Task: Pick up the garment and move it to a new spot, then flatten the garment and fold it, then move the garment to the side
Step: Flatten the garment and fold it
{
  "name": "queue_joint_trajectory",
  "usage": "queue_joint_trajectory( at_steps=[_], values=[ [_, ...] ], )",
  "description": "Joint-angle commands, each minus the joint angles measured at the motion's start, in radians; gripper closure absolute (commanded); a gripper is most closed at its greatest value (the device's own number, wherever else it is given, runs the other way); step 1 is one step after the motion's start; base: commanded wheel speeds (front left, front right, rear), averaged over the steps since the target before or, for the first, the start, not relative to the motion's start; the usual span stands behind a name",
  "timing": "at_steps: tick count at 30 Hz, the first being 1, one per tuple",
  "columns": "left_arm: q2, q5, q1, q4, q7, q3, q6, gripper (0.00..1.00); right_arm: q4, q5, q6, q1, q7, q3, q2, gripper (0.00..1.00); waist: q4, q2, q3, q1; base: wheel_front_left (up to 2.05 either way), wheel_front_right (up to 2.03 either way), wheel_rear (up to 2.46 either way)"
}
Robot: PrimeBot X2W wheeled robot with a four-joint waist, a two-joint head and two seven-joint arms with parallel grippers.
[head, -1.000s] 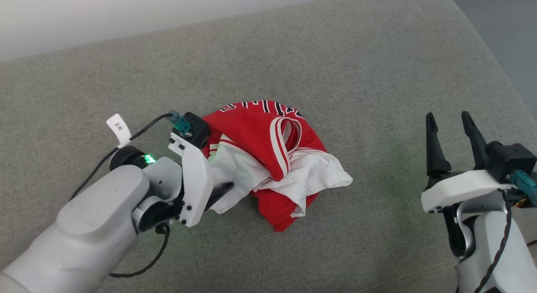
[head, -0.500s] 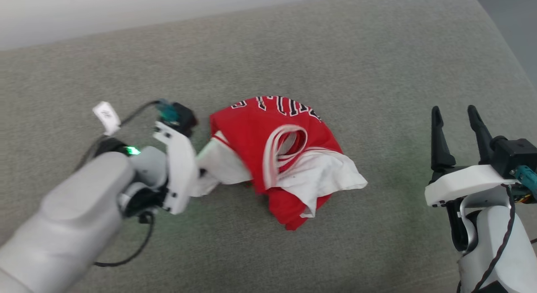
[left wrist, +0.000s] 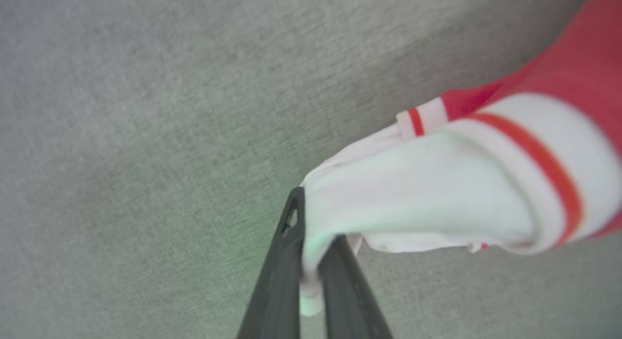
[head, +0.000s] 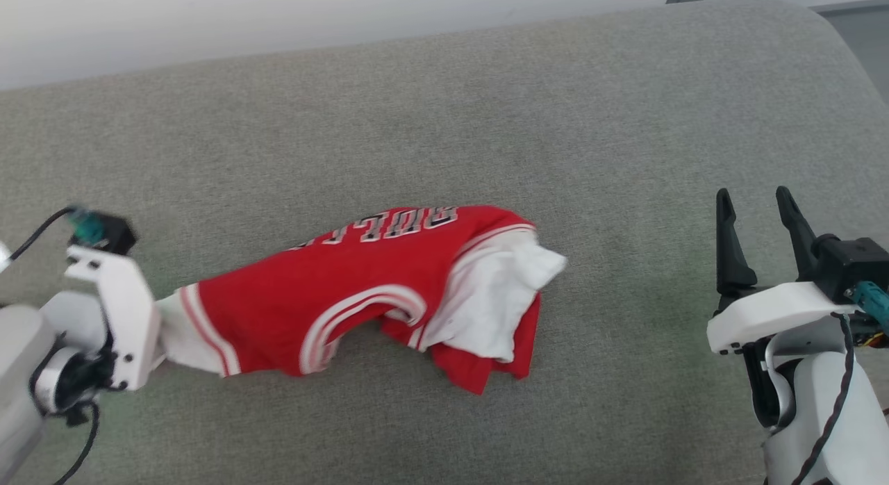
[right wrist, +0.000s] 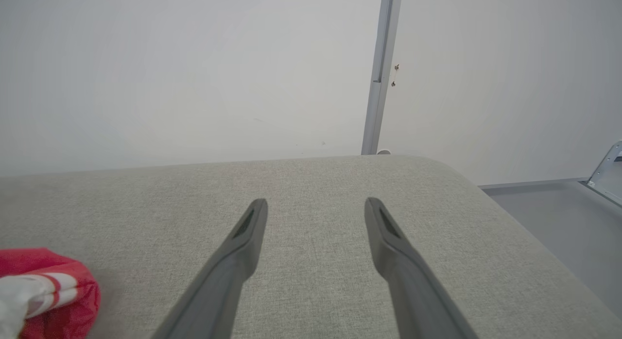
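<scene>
Garment point(head: 361, 290) lies stretched across grey cushion point(head: 486, 89), left fingers point(left wrist: 279, 280) pinching its white sleeve point(left wrist: 413, 193); right fingers point(head: 729, 249) spread, empty.

Left of the shirt point(head: 361, 283), the left pincer point(left wrist: 313, 246) has its fingers tucked out of sight in the head view, behind a white wrist bracket point(head: 121, 318) and the sleeve, and the arm runs off the picture's edge. Up close, white sleeve cloth swallows one fingertip. The shirt is soft with blur there and cropped at the side. Its lettering point(head: 389, 224) rolls over a fold at the end nearer that pincer, and those letters can't be read. Right of the shirt, the right pincer point(head: 752, 193) has its arm cut at the corner. From its wrist, only a scrap of shirt peeks in, and beyond it a speck point(right wrist: 396, 74) on the wall point(right wrist: 194, 76) is too small to name.
</scene>
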Motion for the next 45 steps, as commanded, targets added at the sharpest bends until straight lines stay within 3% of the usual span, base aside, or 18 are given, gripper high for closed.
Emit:
queue_joint_trajectory(
  at_steps=[1,6,7,9,16,25,29,34,45],
  values=[
    [0.011,-0.015,0.026,0.011,-0.006,0.006,0.009,1.00,-0.009,-0.003,0.000,0.014,0.004,0.003,0.000,0.00,0.005,0.0000,0.000,0.0000,0.00,0.00,0.00],
    [-0.004,-0.063,0.075,0.046,0.003,0.013,0.016,1.00,-0.018,-0.001,0.000,0.010,0.013,0.018,0.000,0.00,0.016,0.0000,0.000,0.0000,0.00,0.00,0.00],
    [-0.007,-0.062,0.074,0.050,-0.003,0.013,0.015,0.72,-0.020,-0.002,0.000,0.009,0.016,0.020,0.000,0.00,0.018,0.0000,-0.001,0.0000,0.00,0.00,0.00],
    [-0.013,-0.070,0.060,0.051,-0.018,0.026,0.017,0.00,-0.026,-0.004,0.000,0.010,0.020,0.022,0.000,0.00,0.023,0.0000,-0.003,0.0000,0.00,0.00,0.00],
    [0.010,-0.047,0.004,-0.003,-0.034,0.048,0.035,0.00,-0.052,0.009,0.000,0.022,0.042,0.064,0.000,0.00,0.034,0.0000,-0.011,0.0000,0.00,0.00,0.00],
    [0.025,-0.067,0.048,-0.118,-0.169,0.109,0.085,0.00,-0.085,0.018,0.000,0.045,0.076,0.115,0.000,0.00,0.058,0.0000,-0.025,0.0000,0.00,0.00,0.00],
    [0.049,-0.070,0.111,-0.203,-0.262,0.134,0.123,0.00,-0.111,0.028,0.000,0.065,0.109,0.142,0.000,0.00,0.084,0.0000,-0.034,0.0000,0.00,0.00,0.00],
    [0.078,-0.032,0.173,-0.286,-0.436,0.172,0.141,0.00,-0.132,0.046,0.000,0.080,0.161,0.180,0.000,0.00,0.107,0.0000,-0.043,0.0000,0.00,0.00,0.00],
    [0.056,0.015,0.299,-0.358,-0.790,0.241,0.170,0.00,-0.213,0.144,0.000,0.127,0.401,0.342,-0.081,0.00,0.166,0.0000,-0.052,0.0000,0.00,0.00,0.00]
  ],
)
